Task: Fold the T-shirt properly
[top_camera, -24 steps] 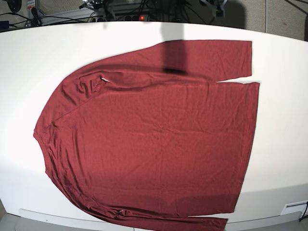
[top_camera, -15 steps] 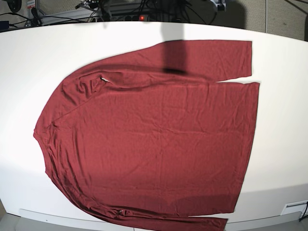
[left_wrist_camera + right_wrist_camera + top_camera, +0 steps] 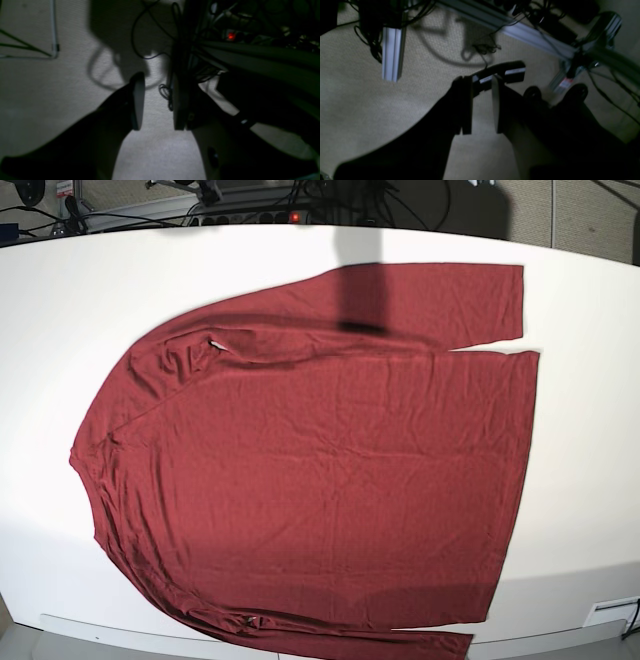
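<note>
Across the white table (image 3: 60, 300) the T-shirt (image 3: 310, 470) lies spread flat and unfolded, its long axis running sideways in the base view: the neck end toward that view's left, the straight hem toward its right. One sleeve lies along the shirt's far edge, just beside the body, and the other runs along the near edge, partly cut off by the bottom of the base view. Neither arm shows above the table; only a dark shadow falls over the far sleeve. Both wrist cameras look down at carpeted floor and cables (image 3: 160, 50) off the table, with no red fabric anywhere near the jaws. The left gripper (image 3: 157, 102) has its jaws parted with a clear gap of floor between them and nothing held. The right gripper (image 3: 481, 105) likewise shows a narrower but plain gap, and it too holds nothing. So the shirt lies well apart from both grippers, and I cannot tell from these views which arm is nearer to it. Judging by the layout, the left arm, on the base view's right, would suit the hem end and the right arm the neck end, so each would first need to travel in over the table before any fold begins.
</note>
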### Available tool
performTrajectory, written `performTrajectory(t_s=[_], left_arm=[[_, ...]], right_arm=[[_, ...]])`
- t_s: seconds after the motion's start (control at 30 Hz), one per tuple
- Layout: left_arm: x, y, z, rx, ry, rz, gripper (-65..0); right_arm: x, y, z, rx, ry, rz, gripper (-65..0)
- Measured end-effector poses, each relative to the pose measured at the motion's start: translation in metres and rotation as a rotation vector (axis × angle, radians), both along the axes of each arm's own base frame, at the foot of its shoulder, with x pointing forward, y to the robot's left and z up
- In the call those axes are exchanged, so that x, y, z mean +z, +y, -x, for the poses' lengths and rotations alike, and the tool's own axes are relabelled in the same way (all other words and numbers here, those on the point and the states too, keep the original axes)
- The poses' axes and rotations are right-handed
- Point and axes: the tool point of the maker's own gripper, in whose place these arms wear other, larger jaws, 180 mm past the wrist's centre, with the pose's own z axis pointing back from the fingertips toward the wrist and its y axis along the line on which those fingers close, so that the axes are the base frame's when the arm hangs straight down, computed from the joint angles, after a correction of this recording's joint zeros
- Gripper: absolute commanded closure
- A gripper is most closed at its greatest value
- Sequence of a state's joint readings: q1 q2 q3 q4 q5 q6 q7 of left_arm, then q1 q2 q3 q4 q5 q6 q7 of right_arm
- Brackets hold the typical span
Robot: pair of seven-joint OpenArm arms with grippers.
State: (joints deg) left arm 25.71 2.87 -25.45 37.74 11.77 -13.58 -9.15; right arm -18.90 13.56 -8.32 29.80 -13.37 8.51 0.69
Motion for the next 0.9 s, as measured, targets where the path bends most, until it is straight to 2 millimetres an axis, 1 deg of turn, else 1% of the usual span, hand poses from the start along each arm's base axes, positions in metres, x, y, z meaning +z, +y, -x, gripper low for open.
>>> performTrajectory(t_s=[0.1, 0.2, 0.3, 0.4, 0.5, 0.6, 0.7, 0.8, 0.9], left_arm=[[0.009, 0.002, 0.006, 0.001, -0.004, 0.022, -19.0], [0.021, 0.002, 0.003, -0.024, -0.047, 0.051, -19.0], [0.035, 0.009, 0.007, -0.027, -0.074, 0.045, -19.0], [0.050, 0.019, 0.014, -0.031, -0.084, 0.016, -19.0], [0.066, 0.027, 0.015, -0.055, -0.105, -0.014, -19.0], [0.083, 0.033, 0.013, -0.085, -0.136, -0.035, -19.0], [0.102, 0.031, 0.009, -0.128, -0.174, -0.016, -19.0], [0.117, 0.029, 0.007, -0.173, -0.171, -0.011, -19.0], [0.133, 0.033, 0.000, -0.207, -0.176, -0.038, -19.0]], right_arm=[[0.006, -0.005, 0.001, 0.017, -0.022, -0.002, -14.1], [0.012, -0.014, 0.014, 0.032, -0.008, 0.013, -14.1], [0.019, -0.015, 0.024, 0.046, -0.004, 0.013, -14.1], [0.027, -0.014, 0.024, 0.064, -0.028, 0.004, -14.1], [0.037, -0.015, 0.024, 0.088, -0.047, 0.004, -14.1], [0.050, -0.014, 0.026, 0.111, -0.066, -0.005, -14.1], [0.064, -0.011, 0.031, 0.141, -0.084, -0.019, -14.1], [0.082, -0.012, 0.033, 0.174, -0.101, -0.027, -14.1], [0.102, -0.013, 0.036, 0.157, -0.120, -0.060, -14.1]])
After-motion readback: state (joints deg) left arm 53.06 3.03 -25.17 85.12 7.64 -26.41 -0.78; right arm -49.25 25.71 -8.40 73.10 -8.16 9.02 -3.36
